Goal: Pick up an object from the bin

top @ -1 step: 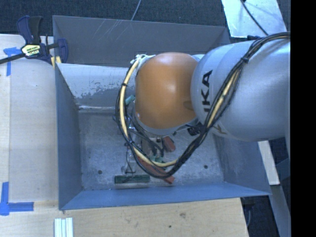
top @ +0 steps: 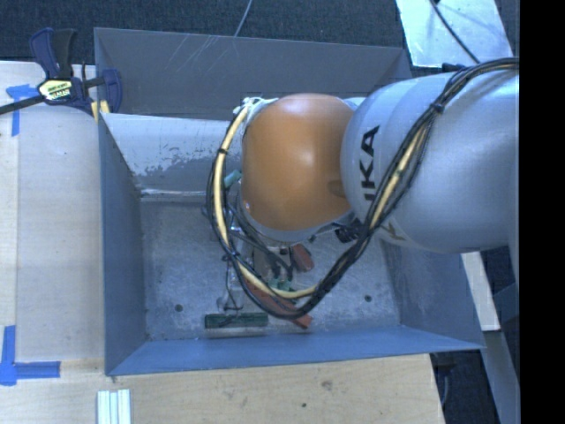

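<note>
**Orange cover (top: pixel 296 162) blocks the view of the pick**

That orange cover on the wrist sits highest, right under the camera. The silver arm (top: pixel 441 157) comes in behind it, and yellow and black cables (top: pixel 221 184) loop round its edge. It hangs low over the middle of the grey bin (top: pixel 124 263), so the reach down looks made. Nothing appears lifted clear, so by my judgement the pick itself is not yet done.

Whether the grip below is open or shut, or has hold of anything, I cannot tell. Closest to it on the bin floor are three things:

- a reddish-brown thing (top: pixel 301 256) peeking out under the cover's lower rim
- a dark green strip (top: pixel 236 321) lying flat by the front wall
- a small orange piece (top: pixel 303 322) just beside the strip's right end

Which one is meant I cannot say, because the floor straight beneath the cover is out of sight.
</note>
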Controlling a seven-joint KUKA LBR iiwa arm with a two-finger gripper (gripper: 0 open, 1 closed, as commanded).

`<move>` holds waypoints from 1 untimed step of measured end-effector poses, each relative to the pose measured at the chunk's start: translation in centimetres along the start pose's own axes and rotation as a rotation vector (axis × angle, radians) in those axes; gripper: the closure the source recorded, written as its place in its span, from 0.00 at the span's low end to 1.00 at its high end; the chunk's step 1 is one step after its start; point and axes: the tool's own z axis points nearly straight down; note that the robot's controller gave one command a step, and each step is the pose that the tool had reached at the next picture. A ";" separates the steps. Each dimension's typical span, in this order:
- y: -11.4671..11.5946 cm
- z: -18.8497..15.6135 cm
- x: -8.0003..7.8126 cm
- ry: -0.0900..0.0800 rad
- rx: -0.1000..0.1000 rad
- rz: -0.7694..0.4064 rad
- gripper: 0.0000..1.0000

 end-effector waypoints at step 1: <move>-4.5 9.1 -0.6 -0.005 -0.001 -0.014 0.00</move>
